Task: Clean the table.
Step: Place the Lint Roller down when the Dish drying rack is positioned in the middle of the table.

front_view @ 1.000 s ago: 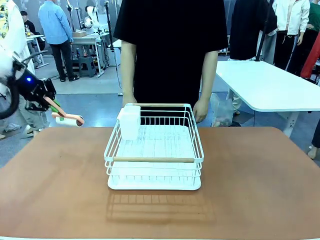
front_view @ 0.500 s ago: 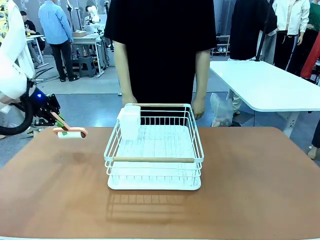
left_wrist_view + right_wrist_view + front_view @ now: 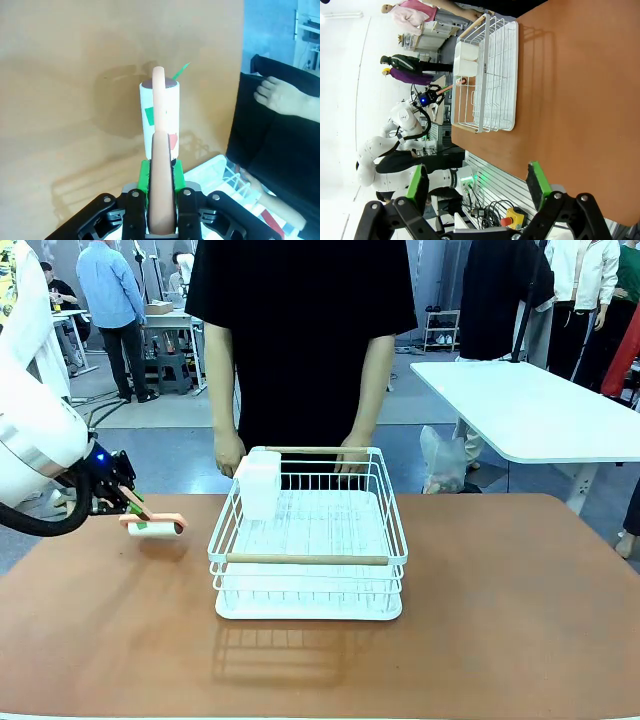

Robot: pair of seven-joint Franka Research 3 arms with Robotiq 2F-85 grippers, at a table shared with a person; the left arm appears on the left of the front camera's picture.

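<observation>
Since a second ago our left claw (image 3: 128, 502) has come down and inward toward the dish rack (image 3: 308, 540), carrying the lint roller (image 3: 157, 527) from above the far left corner to just over the surface (image 3: 500, 590). We judge the first cleaning pass is close. That claw is pinching the roller's pink handle (image 3: 161, 190); the handle runs straight out from the fingers, and the white roll lies crosswise, parallel to the near edge. Our right claw (image 3: 477, 187) stands spread, holding nothing.
</observation>
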